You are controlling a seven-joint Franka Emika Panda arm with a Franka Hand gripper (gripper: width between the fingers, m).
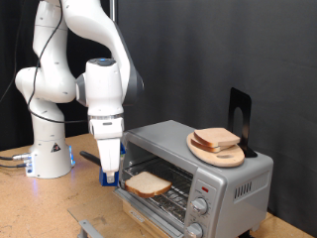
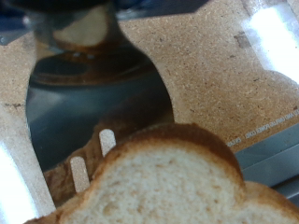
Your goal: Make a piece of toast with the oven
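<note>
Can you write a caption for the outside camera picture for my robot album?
Robot claw hovering by a bread slice on the open toaster oven's rack.

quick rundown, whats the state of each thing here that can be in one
small silver metal toaster oven: door open, hanging down
flat pale tan slice of bread with brown crust: lying flat on the oven's rack
gripper: pointing down beside that slice, not holding it
round wooden board: on top of the oven, carrying other bread slices
</note>
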